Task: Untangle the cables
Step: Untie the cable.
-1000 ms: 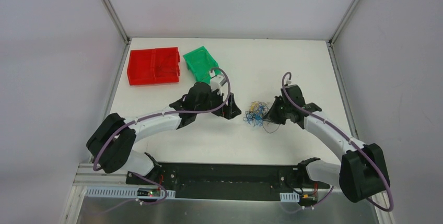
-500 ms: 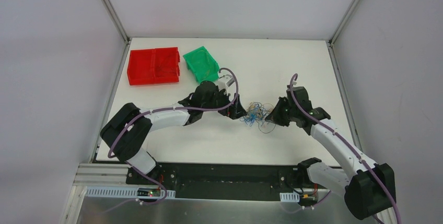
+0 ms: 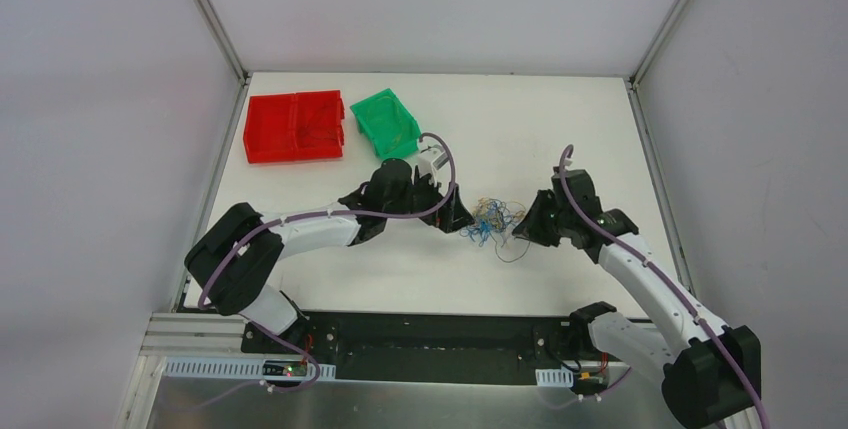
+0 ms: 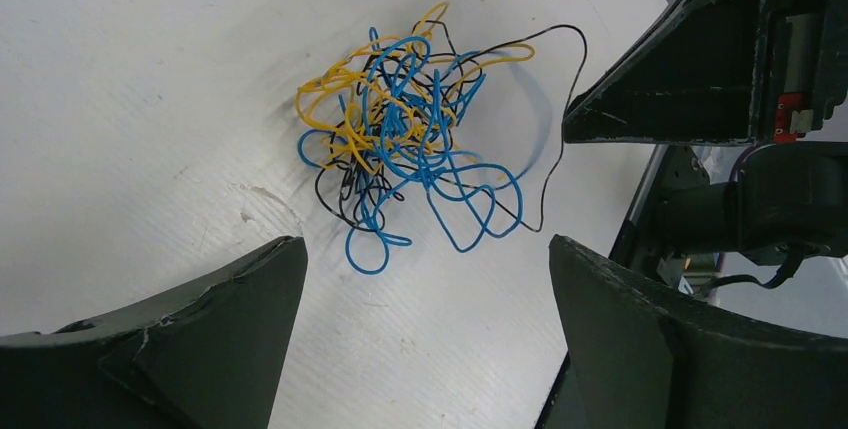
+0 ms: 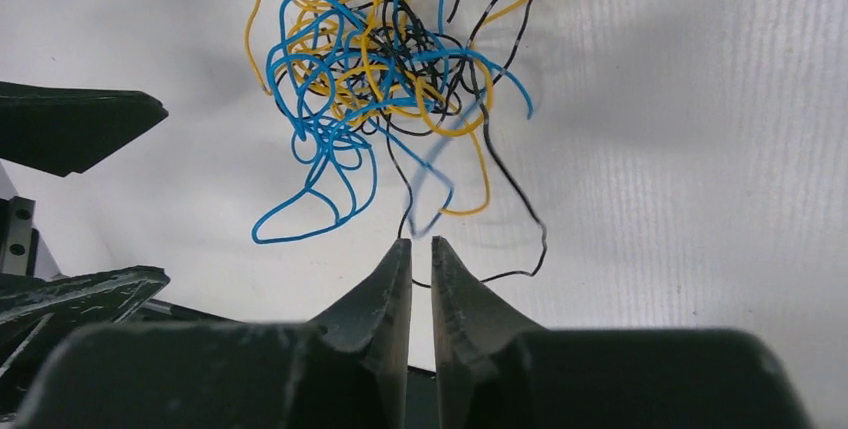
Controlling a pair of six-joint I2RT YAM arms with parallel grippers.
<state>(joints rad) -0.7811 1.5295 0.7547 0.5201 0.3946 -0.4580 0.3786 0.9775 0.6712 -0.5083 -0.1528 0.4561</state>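
Observation:
The cables [image 3: 492,219] are a small clump of thin blue, yellow and black wires lying on the white table between the two arms. My left gripper [image 3: 457,219] sits just left of the clump. In the left wrist view its jaws [image 4: 425,249] stand wide open, with the cables [image 4: 410,139] lying just beyond them. My right gripper [image 3: 517,232] is at the clump's right side. Its jaws [image 5: 420,241] stand a narrow slit apart with nothing between them. The cables [image 5: 380,69] lie ahead of it; a blurred blue strand hangs just off its tips.
A red two-compartment tray [image 3: 295,129] and a green bin [image 3: 385,119] stand at the back left of the table. The right gripper's body [image 4: 670,89] looms at the upper right of the left wrist view. White walls enclose the table.
The left gripper has moved right, up to the clump. The right arm has drawn back to the right, and its jaws have parted slightly. The clump has spread a little.

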